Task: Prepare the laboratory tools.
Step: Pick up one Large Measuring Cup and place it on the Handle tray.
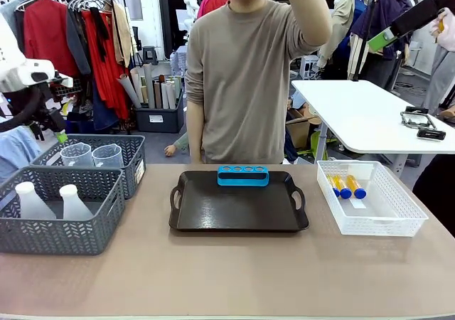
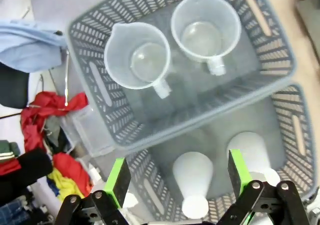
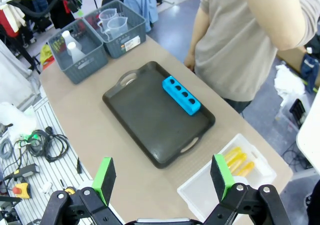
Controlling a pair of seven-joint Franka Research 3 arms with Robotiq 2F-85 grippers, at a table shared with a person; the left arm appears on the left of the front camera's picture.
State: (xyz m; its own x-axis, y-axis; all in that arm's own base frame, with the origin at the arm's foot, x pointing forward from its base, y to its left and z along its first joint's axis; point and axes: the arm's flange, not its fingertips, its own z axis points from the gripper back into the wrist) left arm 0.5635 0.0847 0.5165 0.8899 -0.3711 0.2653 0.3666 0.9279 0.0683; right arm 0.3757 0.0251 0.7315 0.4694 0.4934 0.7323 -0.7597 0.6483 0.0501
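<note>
**Both grippers open, holding nothing**

Front: your blue four-hole tube rack point(image 1: 243, 176) sits on the black handled tray point(image 1: 238, 210).

Left wrist: left gripper point(image 2: 178, 177) fingers apart, translucent white conical flask point(image 2: 193, 169) between them, clear plastic handled beakers point(image 2: 137, 60) beyond.

Right wrist: right gripper point(image 3: 162, 176) fingers apart, blue-capped amber tubes point(image 3: 237, 161) just past one fingertip.

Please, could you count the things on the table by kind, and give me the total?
Measuring beakers: 2
Conical flasks: 2
Tubes with blue caps: 3
Blue tube rack: 1
Black tray: 1
Grey baskets: 2
White basket: 1
Total: 12
</note>
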